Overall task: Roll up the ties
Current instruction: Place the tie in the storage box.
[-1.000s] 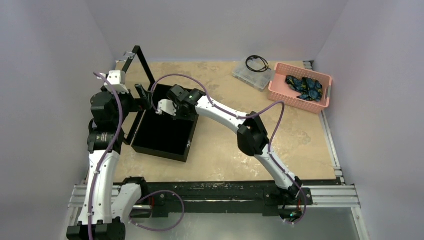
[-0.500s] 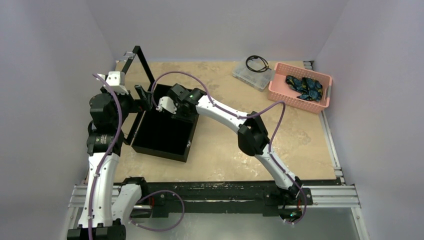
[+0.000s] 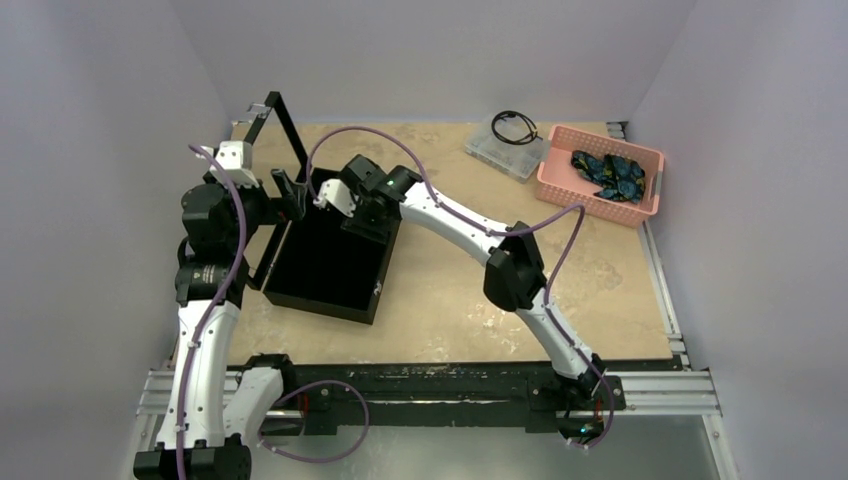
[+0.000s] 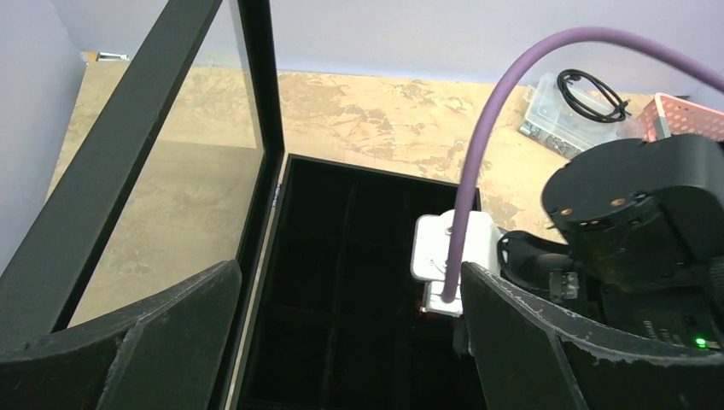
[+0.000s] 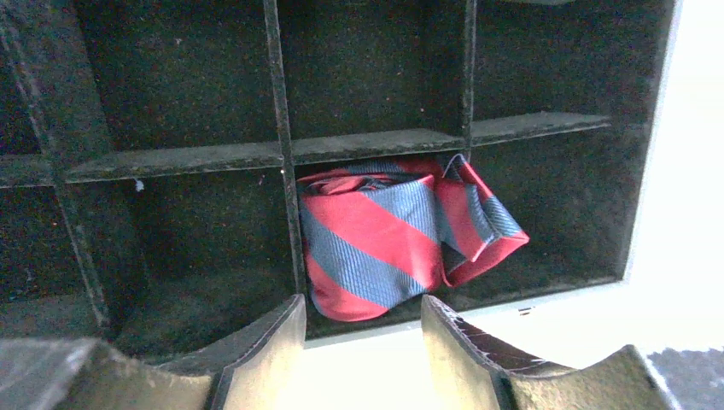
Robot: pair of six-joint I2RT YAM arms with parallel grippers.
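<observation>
A rolled maroon tie [image 5: 401, 243] with blue diagonal stripes lies in a compartment of the black divided box [image 3: 300, 275], at its right edge. My right gripper [image 5: 363, 329] is open and empty, its jaws just above and apart from the roll. In the top view it [image 3: 330, 208] hovers over the box's right side and hides the tie. My left gripper [image 4: 350, 342] is open wide and empty over the box's left side, also shown in the top view [image 3: 290, 190]. Dark blue and teal ties [image 3: 608, 172] lie in a pink basket [image 3: 560, 185] at the far right.
The box's glass lid [image 3: 278, 125] stands open at the far left, close to my left gripper, and shows in the left wrist view [image 4: 196, 111]. A clear plastic case [image 3: 495, 155] with a coiled black cable [image 3: 514, 126] on it sits beside the basket. Bare tan table [image 3: 470, 290] lies between.
My right gripper has risen a little and its elbow has swung right. The left arm has barely moved.
</observation>
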